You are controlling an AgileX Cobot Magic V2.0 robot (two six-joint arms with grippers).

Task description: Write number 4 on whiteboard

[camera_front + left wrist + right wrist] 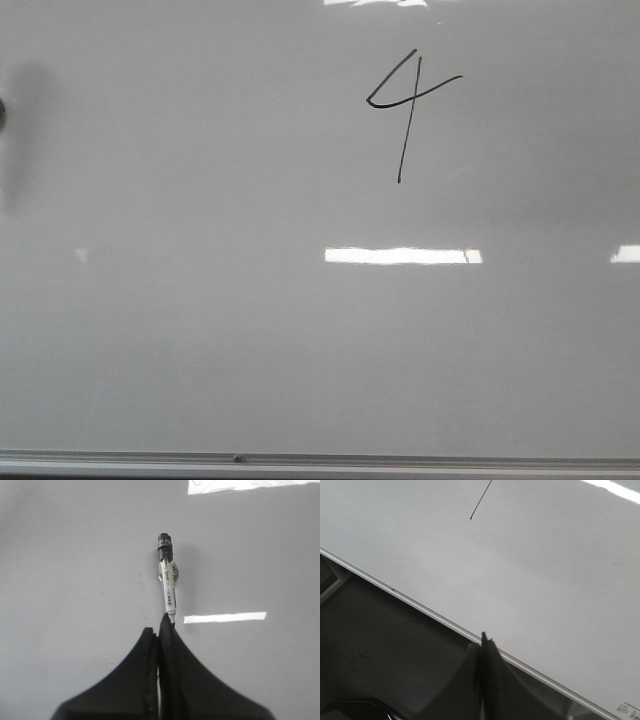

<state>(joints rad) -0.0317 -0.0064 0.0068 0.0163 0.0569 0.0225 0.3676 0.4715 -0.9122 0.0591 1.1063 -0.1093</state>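
Board (200, 330) is big, stiff and glossy, prob slippery, so nothing to grab there imo; the 4 (405, 105) sits upper right of centre in the front view, already drawn, and wet ink would smear if touched. Left claw (159, 630) is closed on nothing; beyond its tips is a marker (168, 577), which looks light and thin w/ a slick barrel, so a grip near the middle would prob twist less. Right claw (483, 640) is closed on nothing, hovering over the grey rim (420, 607); only glare patches around, nothing in the way.
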